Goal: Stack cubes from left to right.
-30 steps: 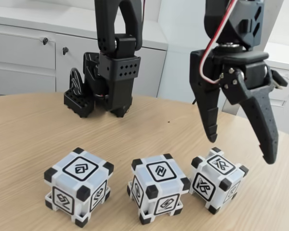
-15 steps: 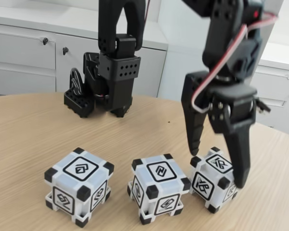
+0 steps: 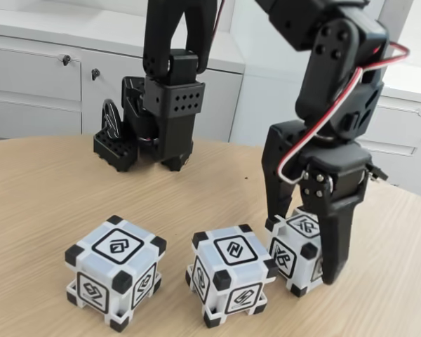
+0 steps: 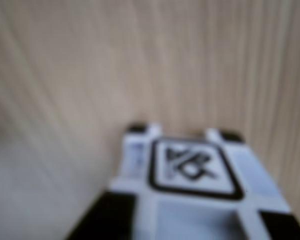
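Note:
Three white cubes with black corners stand in a row on the wooden table in the fixed view: the left cube (image 3: pixel 115 281), the middle cube (image 3: pixel 231 283) and the right cube (image 3: pixel 293 251). My black gripper (image 3: pixel 303 249) comes down from above and straddles the right cube, one finger behind its left corner and the other finger (image 3: pixel 335 242) against its right side. The jaws are closed on it, and the cube rests on the table. The wrist view shows this cube (image 4: pixel 190 167) blurred and close, glyph face up.
A black arm base and mount (image 3: pixel 161 112) stands at the back of the round table (image 3: pixel 42 196). White cabinets (image 3: pixel 35 77) run behind it. The table's edge curves away at the right.
My gripper came down over the right cube and its fingers closed in. The cube shifted a little to the left, towards the middle cube.

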Controlling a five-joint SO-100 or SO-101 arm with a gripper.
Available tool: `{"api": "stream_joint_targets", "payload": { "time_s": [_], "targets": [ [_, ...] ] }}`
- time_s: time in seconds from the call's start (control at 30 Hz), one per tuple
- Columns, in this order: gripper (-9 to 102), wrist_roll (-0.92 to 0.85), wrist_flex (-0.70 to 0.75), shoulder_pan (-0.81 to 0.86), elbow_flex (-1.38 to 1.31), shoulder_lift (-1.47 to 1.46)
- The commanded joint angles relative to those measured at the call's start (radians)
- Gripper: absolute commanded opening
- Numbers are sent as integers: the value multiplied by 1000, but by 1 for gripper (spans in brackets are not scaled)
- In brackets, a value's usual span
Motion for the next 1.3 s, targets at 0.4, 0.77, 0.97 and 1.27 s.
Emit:
{"api": "stream_joint_targets", "payload": {
  "time_s": [0.4, 0.77, 0.97, 1.27],
  "targets": [
    [19, 17, 14, 5, -9, 83],
    [19, -9, 207, 8, -9, 537],
    [19, -40, 304, 23, 2, 758],
    [19, -207, 313, 313, 6, 885]
  ]
}}
